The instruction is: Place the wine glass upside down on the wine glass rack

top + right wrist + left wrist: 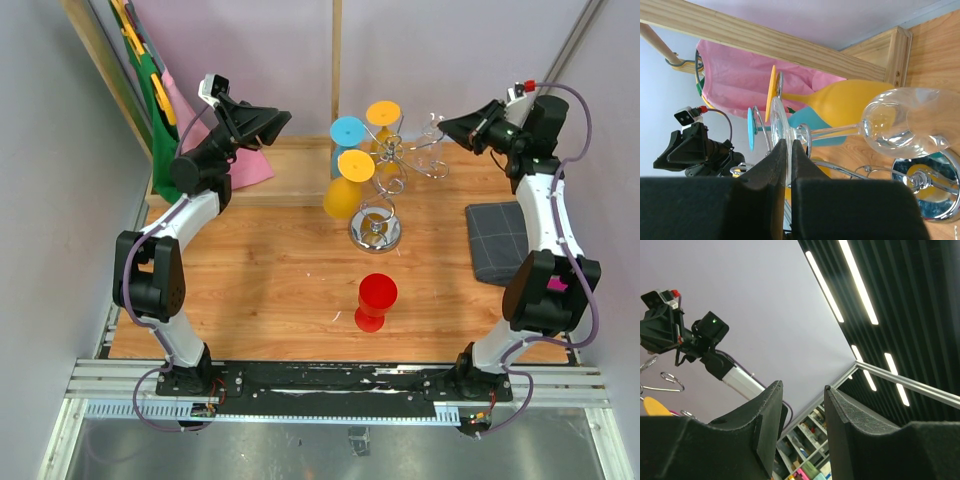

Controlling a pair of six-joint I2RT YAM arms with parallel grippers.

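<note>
Beside the chrome wire rack (376, 228), at the far middle, a clear wine glass (905, 122) is held upside down.
Its thin round foot is pinched by the right gripper (789, 145), whose dark padded fingers are pressed onto it, just right of the curled wire arms. Coloured glasses (347, 185) are hung there. The left gripper (802, 410) is spread. A red glass (377, 297) is set on the wooden table (260, 270), nearer.

A chrome rack (385, 172) stands mid-worktop (260, 270), with a blue glass (347, 132) and two orange glasses (355, 167) hung on it. At its 2 o'clock the right claw (452, 128) meets a clear glass (430, 140). A red glass (376, 298) stands at 6 o'clock, a grey cloth (497, 240) lies at 4 o'clock, and the left claw (272, 122) hangs at 10 o'clock.
</note>
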